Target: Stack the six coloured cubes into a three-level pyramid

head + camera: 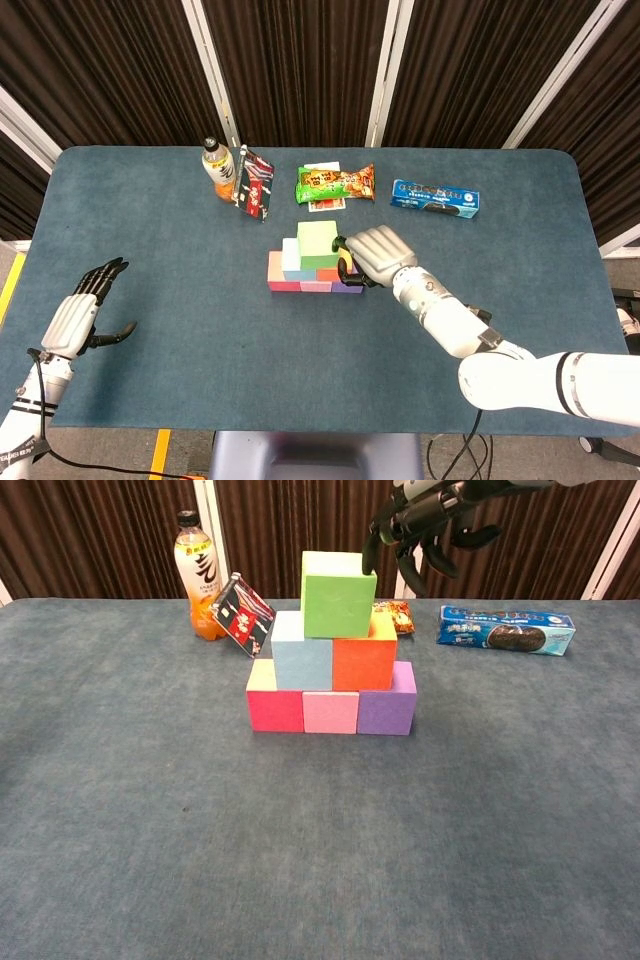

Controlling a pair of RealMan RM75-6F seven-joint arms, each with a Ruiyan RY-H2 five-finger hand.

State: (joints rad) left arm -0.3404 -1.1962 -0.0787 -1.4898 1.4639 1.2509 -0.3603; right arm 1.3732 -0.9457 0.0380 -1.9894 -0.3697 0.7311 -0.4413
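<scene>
Six cubes, judged light, rigid and best gripped on opposite flat sides, are stacked as the green cube [339,593] is neared by the right hand [425,518], fingers [412,575] parted, empty.

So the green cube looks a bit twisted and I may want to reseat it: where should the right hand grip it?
Judging by its pose, grip the green cube by its front and back faces, coming from the right. Those sides stand free above the light blue cube and orange cube; its underside rests on them.

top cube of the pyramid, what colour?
Green: the top cube sits on the light blue and orange ones. Clearest in the chest view.
</scene>
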